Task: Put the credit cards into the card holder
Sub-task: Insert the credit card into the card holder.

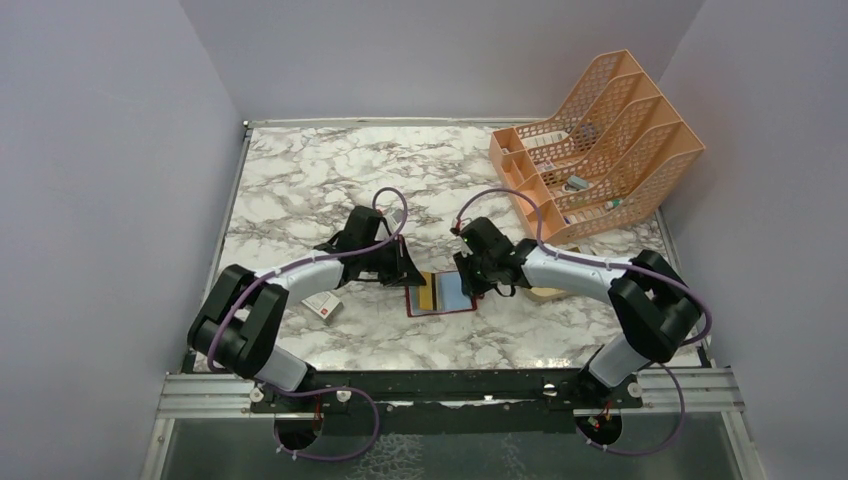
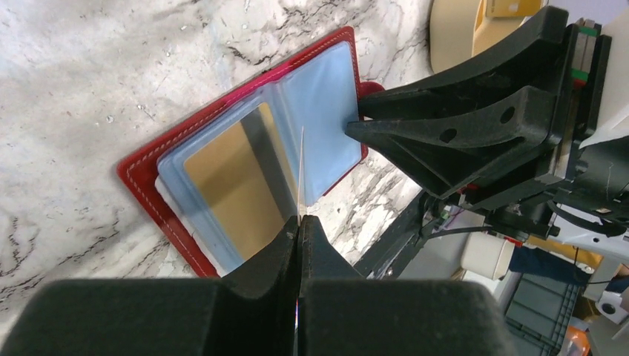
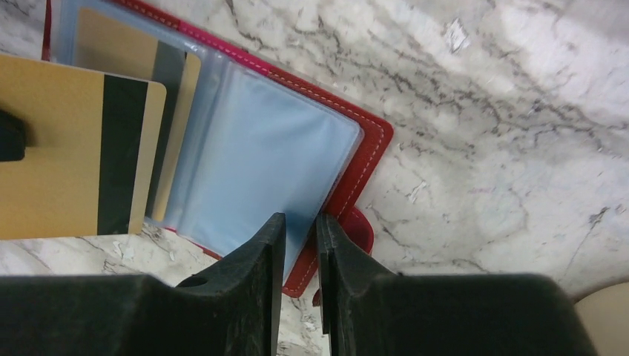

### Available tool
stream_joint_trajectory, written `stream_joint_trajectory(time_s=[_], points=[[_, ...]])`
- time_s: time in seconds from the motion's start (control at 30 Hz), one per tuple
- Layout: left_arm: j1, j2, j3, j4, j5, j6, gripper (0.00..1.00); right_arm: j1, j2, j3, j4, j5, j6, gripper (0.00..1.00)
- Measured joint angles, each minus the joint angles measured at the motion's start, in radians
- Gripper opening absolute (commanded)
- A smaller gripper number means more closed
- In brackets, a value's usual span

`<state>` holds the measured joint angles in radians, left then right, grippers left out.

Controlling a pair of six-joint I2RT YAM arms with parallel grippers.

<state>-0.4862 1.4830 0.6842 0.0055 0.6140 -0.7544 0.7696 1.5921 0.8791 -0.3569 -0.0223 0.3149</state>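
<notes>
Pinching a gold credit card [image 3: 74, 148] in the tightly closed left gripper [image 2: 299, 221] over the card holder [image 2: 141, 167], open at the table's [image 3: 482, 111] near middle, risks jamming if the right gripper [image 3: 300, 226] (nearly closed, hold on the sleeve [image 3: 259, 156] unclear) slips.

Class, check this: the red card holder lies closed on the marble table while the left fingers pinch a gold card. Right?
No: the left wrist view shows the card holder lying open. The rest holds: marble table, left fingers pinching a gold card.
</notes>
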Motion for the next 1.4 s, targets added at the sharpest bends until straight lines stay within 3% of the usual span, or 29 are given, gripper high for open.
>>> stream_joint_trajectory(time_s=[0.17,0.4,0.6,1.4], points=[[0.000,0.010,0.014,-0.037,0.008,0.010,0.00,0.025,-0.013,-0.023,-0.023,0.013,0.047,0.22],[0.000,0.027,0.050,-0.063,0.018,0.031,0.00,0.034,-0.079,-0.029,-0.058,0.037,0.093,0.35],[0.000,0.048,0.062,-0.071,0.053,0.039,0.00,0.034,-0.096,0.017,-0.082,0.117,0.103,0.36],[0.000,0.163,0.117,-0.093,0.113,0.081,0.00,0.034,0.011,-0.007,-0.023,0.175,0.114,0.19]])
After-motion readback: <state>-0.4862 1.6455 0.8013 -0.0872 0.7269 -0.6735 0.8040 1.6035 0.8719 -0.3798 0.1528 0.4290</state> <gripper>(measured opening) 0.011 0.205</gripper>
